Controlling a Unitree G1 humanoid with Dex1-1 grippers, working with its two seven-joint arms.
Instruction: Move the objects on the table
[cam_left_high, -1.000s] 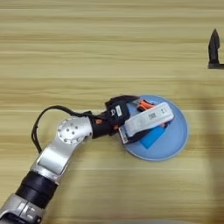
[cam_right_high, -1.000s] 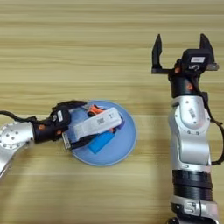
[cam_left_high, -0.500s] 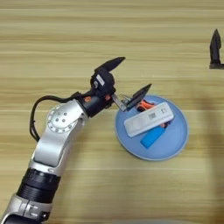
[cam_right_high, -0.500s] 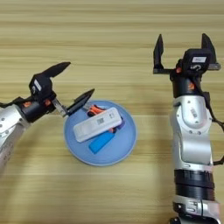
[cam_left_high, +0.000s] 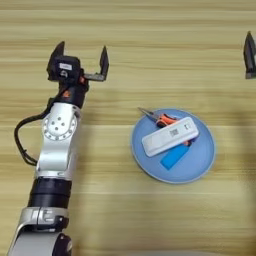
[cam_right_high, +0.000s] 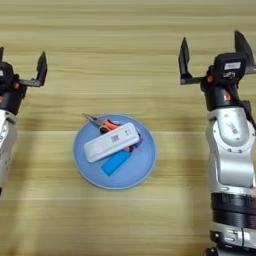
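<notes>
The white rectangular device (cam_left_high: 170, 137) with a small label lies across the round light-blue plate (cam_left_high: 200, 167). Under its far end are the needle-nose pliers (cam_left_high: 161, 118) with orange-and-black handles, their tip reaching over the plate's left rim. A small blue flat piece (cam_left_high: 172, 158) lies on the plate beside the device. My left gripper (cam_left_high: 81, 56) is raised at the left, well away from the plate, open and empty. At the right, my right gripper (cam_right_high: 213, 49) is held up, open and empty too.
The wooden table (cam_left_high: 125, 30) fills the view. My left arm (cam_left_high: 56, 150) runs up the left side and my right arm (cam_right_high: 230, 150) up the right side, with the plate (cam_right_high: 142, 167) between them.
My left gripper has let go of the white device on the plate, opened, and pulled back up and to the left. The right arm has stayed where it was.
</notes>
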